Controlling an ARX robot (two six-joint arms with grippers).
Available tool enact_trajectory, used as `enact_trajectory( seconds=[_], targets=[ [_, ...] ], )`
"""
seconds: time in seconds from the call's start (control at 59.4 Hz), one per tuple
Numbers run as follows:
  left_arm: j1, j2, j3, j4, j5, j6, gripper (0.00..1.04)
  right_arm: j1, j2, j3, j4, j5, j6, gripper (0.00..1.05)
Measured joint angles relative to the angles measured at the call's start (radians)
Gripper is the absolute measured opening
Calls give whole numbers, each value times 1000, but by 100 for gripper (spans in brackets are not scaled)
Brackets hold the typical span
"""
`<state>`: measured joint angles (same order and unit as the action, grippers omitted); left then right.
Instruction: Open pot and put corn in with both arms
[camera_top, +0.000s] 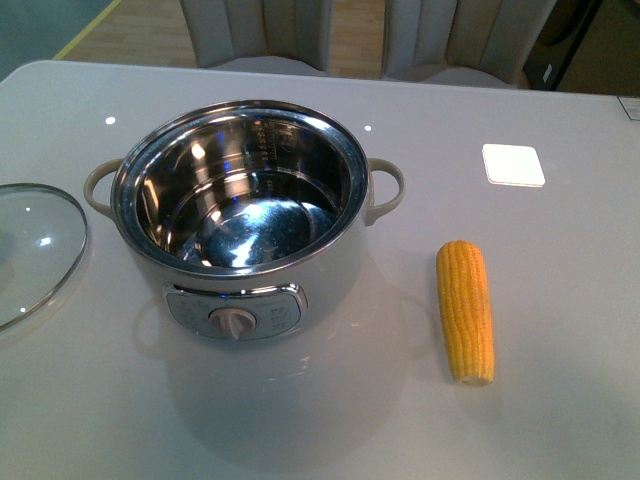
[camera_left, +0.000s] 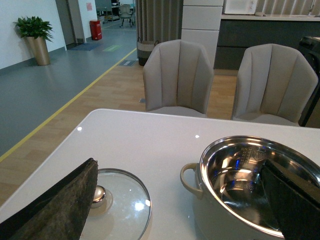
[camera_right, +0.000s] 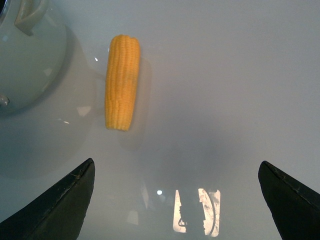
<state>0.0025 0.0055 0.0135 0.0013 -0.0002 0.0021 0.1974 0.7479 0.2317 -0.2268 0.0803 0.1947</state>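
Observation:
The cream-white pot (camera_top: 250, 270) stands uncovered in the middle of the table, its shiny steel inside empty. Its glass lid (camera_top: 35, 245) lies flat on the table to the left. The yellow corn (camera_top: 466, 310) lies on the table right of the pot, lengthwise toward me. Neither arm shows in the front view. In the left wrist view my left gripper (camera_left: 180, 200) is open, one finger over the lid (camera_left: 120, 205) and the other over the pot (camera_left: 240, 175). My right gripper (camera_right: 175, 200) is open above bare table, the corn (camera_right: 121, 82) ahead of it beside the pot (camera_right: 25, 65).
A white square coaster (camera_top: 513, 165) lies at the back right of the table. Two beige chairs (camera_left: 177, 77) stand behind the table's far edge. A dial knob (camera_top: 235, 322) sits on the pot's front panel.

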Motion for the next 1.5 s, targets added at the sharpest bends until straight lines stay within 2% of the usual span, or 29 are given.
enact_trajectory(
  seconds=[0.067,0.286,0.59,1.044,1.499],
  targets=[
    [0,0,0,0,0,0,98,19,123,29,83,-28,20,96],
    [0,0,0,0,0,0,98,32,500,149,284,-24,42,96],
    [0,0,0,0,0,0,98,61,917,301,402,10,42,96],
    [0,0,0,0,0,0,98,150,1199,441,419,39,40,96],
    [0,0,0,0,0,0,98,182,1341,605,342,50,38,96]
  ],
)
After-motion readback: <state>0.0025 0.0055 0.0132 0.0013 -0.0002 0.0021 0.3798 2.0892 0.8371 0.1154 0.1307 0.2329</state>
